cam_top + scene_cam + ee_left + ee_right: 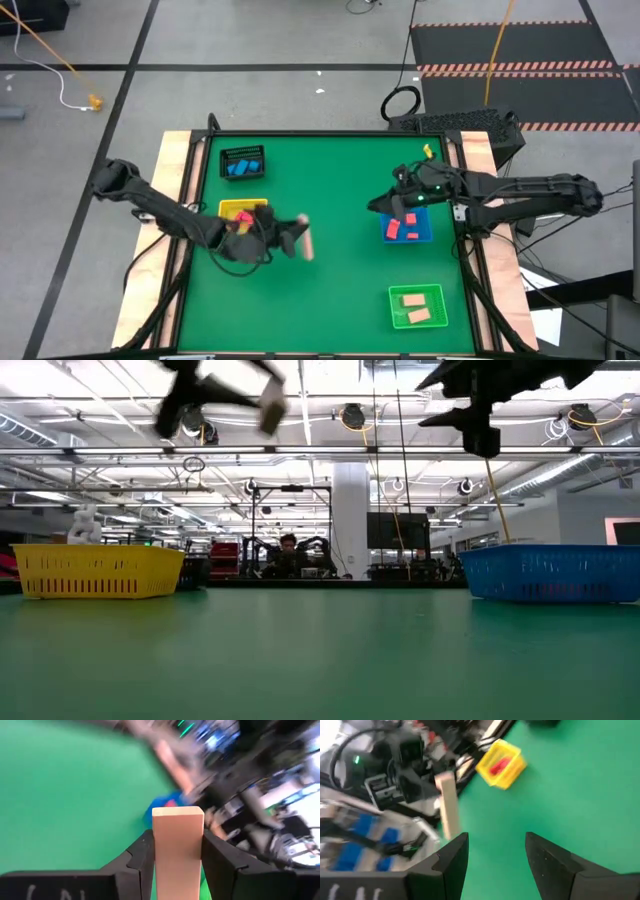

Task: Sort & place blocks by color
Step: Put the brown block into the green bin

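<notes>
**Left jaws clamped on a tan bar, right jaws apart over the blue tray**

The jaws of the left gripper [177, 855] are closed on a pale tan wooden bar [178, 845], one dark finger pressed to each long side, with the bar's square end sticking out past the fingertips. From above, that bar [307, 240] is held off the green table top [330, 290], just beside the yellow plastic tray [232, 208], which has a red block [243, 216] in it. In the level view the bar [271, 410] hangs high over the table, well above the yellow tray [97, 570].

The right gripper [496, 852] has its jaws apart with nothing between them, only green table surface showing in the gap. From above, this gripper [398, 205] sits at the edge of the blue plastic tray [425, 232], which contains three red blocks [394, 227].

Nearer the front edge, the green tray [440, 306] has two tan blocks [412, 299] lying in it. Toward the far left corner, the black wire basket [224, 160] contains blue blocks [241, 167].

A person is visible far back in the room beyond the table.
</notes>
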Tool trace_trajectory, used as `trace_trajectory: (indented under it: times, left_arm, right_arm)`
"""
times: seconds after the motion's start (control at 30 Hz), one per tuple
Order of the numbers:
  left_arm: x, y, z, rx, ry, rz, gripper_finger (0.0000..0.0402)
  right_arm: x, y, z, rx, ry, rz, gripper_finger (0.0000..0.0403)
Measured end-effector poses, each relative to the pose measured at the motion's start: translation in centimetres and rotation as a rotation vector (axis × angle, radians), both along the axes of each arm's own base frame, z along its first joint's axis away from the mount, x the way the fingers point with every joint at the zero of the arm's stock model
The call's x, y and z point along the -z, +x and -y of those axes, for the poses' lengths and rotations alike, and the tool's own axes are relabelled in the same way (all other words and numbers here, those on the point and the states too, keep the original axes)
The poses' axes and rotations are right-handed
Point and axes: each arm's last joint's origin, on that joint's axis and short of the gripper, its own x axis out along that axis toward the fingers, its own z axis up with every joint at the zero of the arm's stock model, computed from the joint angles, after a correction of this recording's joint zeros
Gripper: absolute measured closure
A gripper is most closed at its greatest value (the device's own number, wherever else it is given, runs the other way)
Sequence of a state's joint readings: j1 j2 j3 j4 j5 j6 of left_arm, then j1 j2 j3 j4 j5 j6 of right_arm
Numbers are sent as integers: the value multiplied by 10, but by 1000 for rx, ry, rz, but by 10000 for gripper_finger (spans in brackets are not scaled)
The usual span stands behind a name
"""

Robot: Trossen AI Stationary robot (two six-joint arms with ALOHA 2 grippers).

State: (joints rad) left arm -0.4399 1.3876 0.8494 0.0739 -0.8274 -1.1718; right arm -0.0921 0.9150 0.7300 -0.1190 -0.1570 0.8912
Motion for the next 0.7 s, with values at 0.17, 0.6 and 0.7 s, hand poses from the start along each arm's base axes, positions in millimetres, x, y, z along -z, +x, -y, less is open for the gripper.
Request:
trace_trajectory:
  times: [0.17, 0.6, 0.7]
  left_arm:
    - [-38, 16, -17, 22, 301, 187, 273]
    - [-84, 14, -30, 143, 781, 480, 273]
    - [-92, 15, -33, 175, 892, 514, 273]
  right_arm:
    - [-2, 16, -3, -108, 143, 86, 216]
    - [-45, 32, 6, -158, 329, 586, 216]
    - [-49, 37, 7, -175, 380, 666, 216]
